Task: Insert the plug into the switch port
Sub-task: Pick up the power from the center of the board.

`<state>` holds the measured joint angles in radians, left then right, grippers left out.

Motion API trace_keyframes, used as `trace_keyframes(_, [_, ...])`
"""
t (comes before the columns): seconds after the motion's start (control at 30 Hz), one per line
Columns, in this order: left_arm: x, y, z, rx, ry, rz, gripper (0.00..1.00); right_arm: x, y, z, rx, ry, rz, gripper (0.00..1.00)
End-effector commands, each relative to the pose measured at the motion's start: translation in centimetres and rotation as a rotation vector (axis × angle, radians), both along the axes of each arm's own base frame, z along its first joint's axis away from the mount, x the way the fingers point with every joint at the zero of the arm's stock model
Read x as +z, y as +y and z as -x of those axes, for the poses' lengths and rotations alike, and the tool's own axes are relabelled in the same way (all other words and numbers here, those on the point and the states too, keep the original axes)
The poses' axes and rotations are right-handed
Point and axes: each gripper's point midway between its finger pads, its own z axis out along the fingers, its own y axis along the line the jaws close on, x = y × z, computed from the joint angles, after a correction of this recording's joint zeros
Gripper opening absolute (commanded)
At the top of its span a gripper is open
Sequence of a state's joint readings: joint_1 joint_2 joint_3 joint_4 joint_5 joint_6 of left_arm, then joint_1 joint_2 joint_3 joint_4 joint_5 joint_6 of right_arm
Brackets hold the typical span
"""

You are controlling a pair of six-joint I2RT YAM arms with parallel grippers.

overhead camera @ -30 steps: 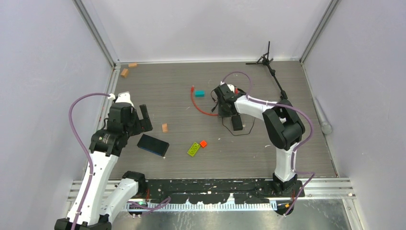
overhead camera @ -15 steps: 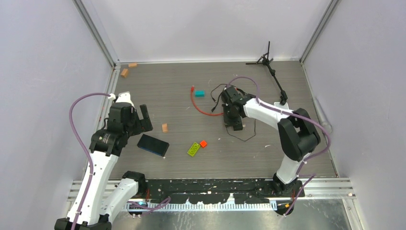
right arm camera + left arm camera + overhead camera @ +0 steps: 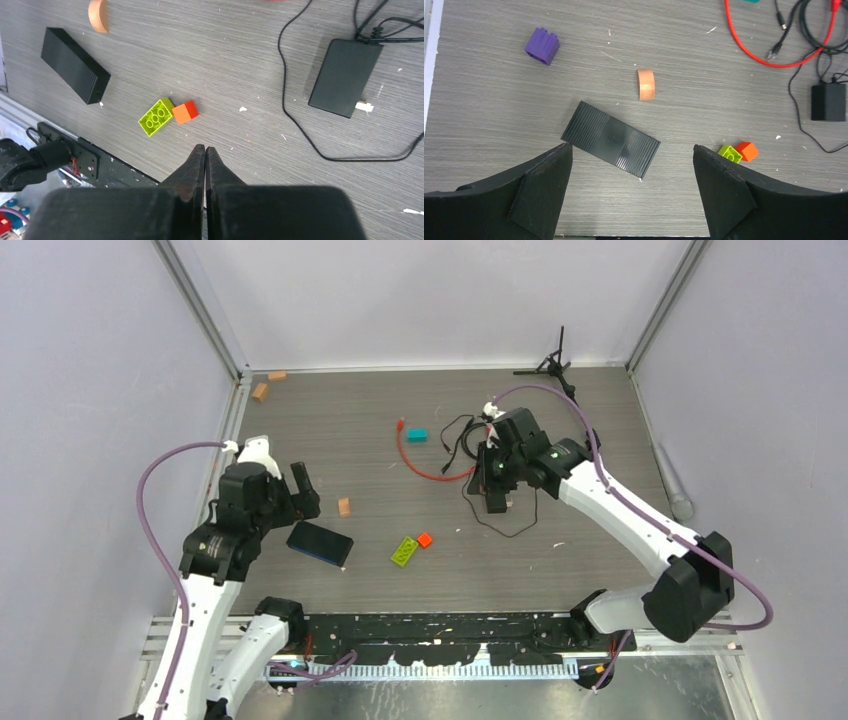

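Leftmost, the left gripper hangs with its fingers spread wide, holding nothing, above the black ribbed switch, which lies flat on the table. Right of it lie a tan block, then a green brick touching an orange brick. The red cable curves at centre; its plug rests beside a teal block, well apart from the switch. Rightmost, the right gripper, fingers pressed together and empty, hovers near the black power brick.

Nothing here carries any writing, label, brand or number that I can make out.
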<state>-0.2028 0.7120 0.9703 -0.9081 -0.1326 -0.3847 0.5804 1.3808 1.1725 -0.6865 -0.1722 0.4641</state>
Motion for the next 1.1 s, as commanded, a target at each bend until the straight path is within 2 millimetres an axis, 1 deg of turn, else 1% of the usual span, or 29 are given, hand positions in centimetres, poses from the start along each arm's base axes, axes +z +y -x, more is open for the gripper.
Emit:
trace_keyframes(0.0, [1.9,-0.8,-0.3,-0.043,-0.104,0.036,0.92,0.2,-1.7,-0.3,-0.068,-0.041,0.055,0.12])
trace_keyframes(0.07, [1.9,-0.6,-0.2,-0.037,-0.109,0.033,0.92,-1.0,-3.3,-1.3,-0.14,-0.054,0.148,0.3])
trace_keyframes(0.1, [1.9,-0.6,-0.2,-0.036,-0.108,0.032,0.92,-1.6,-3.9,-1.7,-0.169,-0.057,0.183,0.37])
trace_keyframes(0.17, [1.8,-0.6,-0.2,-0.035,-0.101,0.03,0.92,-2.6,-4.5,-2.3,-0.213,-0.055,0.226,0.46])
trace_keyframes(0.23, [1.6,-0.6,-0.3,-0.034,-0.091,0.027,0.92,-3.7,-5.1,-3.2,-0.264,-0.061,0.262,0.51])
trace_keyframes(0.3, [1.6,-0.5,-0.3,-0.033,-0.087,0.025,0.92,-4.3,-5.9,-4.0,-0.326,-0.075,0.296,0.52])
trace_keyframes(0.4, [1.6,-0.6,-0.4,-0.034,-0.087,0.025,0.92,-5.1,-8.0,-5.3,-0.438,-0.083,0.34,0.53])
trace_keyframes(0.47, [1.6,-0.6,-0.3,-0.034,-0.089,0.026,0.92,-5.7,-9.2,-6.2,-0.5,-0.061,0.315,0.53])
trace_keyframes(0.57, [1.5,-0.6,-0.3,-0.035,-0.086,0.026,0.92,-6.5,-10.2,-7.3,-0.562,-0.032,0.236,0.6])
trace_keyframes(0.67, [1.5,-0.6,-0.4,-0.034,-0.084,0.025,0.92,-6.9,-10.0,-8.5,-0.568,-0.025,0.177,0.69])
trace_keyframes(0.77, [1.4,-0.6,-0.4,-0.035,-0.08,0.025,0.92,-7.4,-9.1,-9.6,-0.557,-0.018,0.151,0.71])
trace_keyframes(0.9, [1.4,-0.6,-0.4,-0.035,-0.079,0.024,0.92,-8.1,-9.1,-11.2,-0.6,-0.02,0.137,0.71])
trace_keyframes(1.07, [1.4,-0.6,-0.4,-0.034,-0.078,0.024,0.92,-9.3,-10.4,-12.8,-0.682,-0.027,0.161,0.63])
